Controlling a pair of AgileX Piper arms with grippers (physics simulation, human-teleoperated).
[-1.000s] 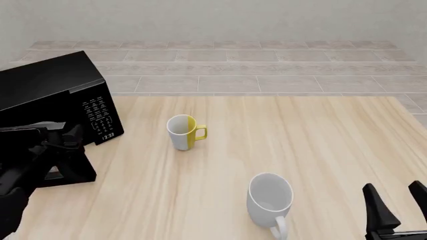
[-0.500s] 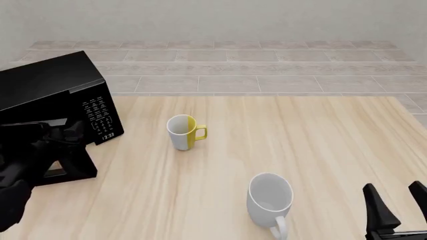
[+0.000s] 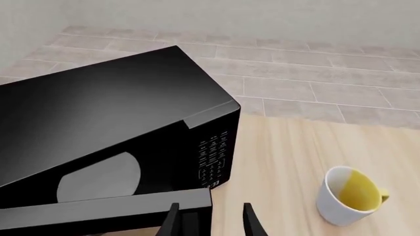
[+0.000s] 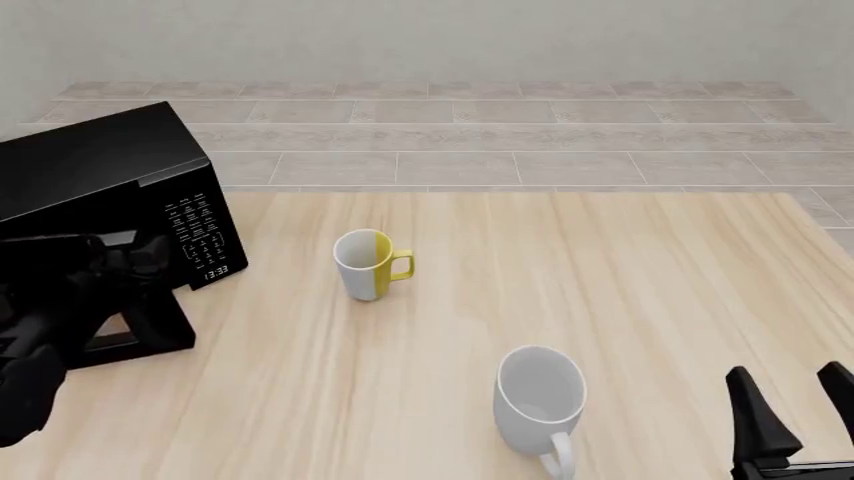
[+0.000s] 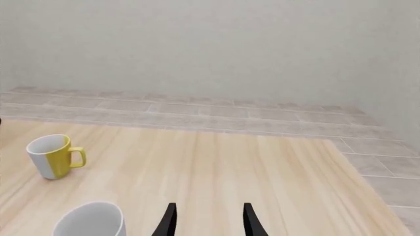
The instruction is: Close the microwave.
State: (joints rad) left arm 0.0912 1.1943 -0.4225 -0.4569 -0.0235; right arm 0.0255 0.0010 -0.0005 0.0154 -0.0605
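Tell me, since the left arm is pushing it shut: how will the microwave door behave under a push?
The microwave door looks like a rigid slab, so it should swing on its hinge, not flex. Its glossy face may let the left gripper slip. The big box seems unlikely to slide or tip.

Bright, even light and sharp pictures everywhere.

The light is soft and seems to come from above, so shadows are very faint. Beyond the left gripper (image 3: 210,219), the top of the microwave (image 3: 111,113) is a plain dull black. Nothing looks blurry. Straight lines stay straight at the edges. Ahead of the right gripper (image 5: 208,220), the table (image 5: 249,167) looks smooth and clear.
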